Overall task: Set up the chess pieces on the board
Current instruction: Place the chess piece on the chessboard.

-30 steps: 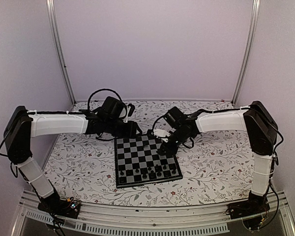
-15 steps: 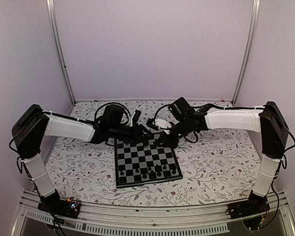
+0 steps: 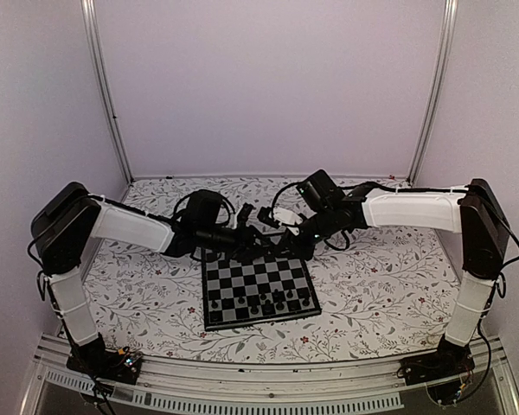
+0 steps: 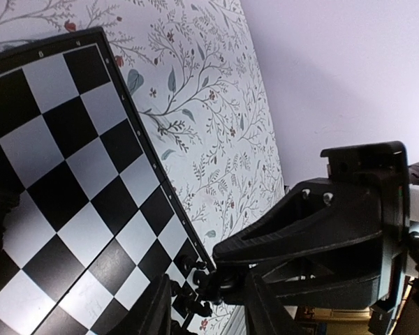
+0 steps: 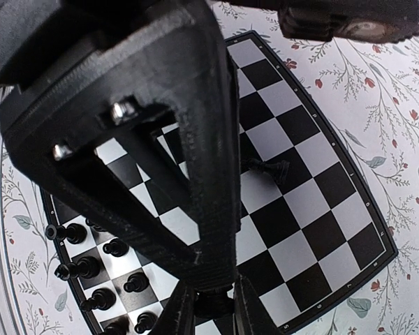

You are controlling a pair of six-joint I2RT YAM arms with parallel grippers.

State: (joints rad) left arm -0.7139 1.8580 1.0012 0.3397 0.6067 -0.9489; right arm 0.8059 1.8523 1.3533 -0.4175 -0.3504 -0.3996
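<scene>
Table (image 3: 372, 285): floral, board (image 3: 242, 268) centred.
Done: chess pieces (image 3: 272, 303) on board's near rows.
Remaining: far rows, seemingly.
Right pincer (image 5: 213, 313): narrow, pinching one piece (image 5: 211, 296).
Left pincer (image 4: 208, 310): half-spread, grip unclear.

In your right wrist view, the left gripper had its black body across much of the board (image 5: 314, 181). The dark thing between the right gripper's fingers ran off the bottom edge, so you could not tell what it was. Your left wrist view cut the left gripper (image 4: 209, 310) off at the fingertips. From above, the chess pieces (image 3: 268, 303) were too small to sort by kind, and both grippers merged into one dark clump.
</scene>
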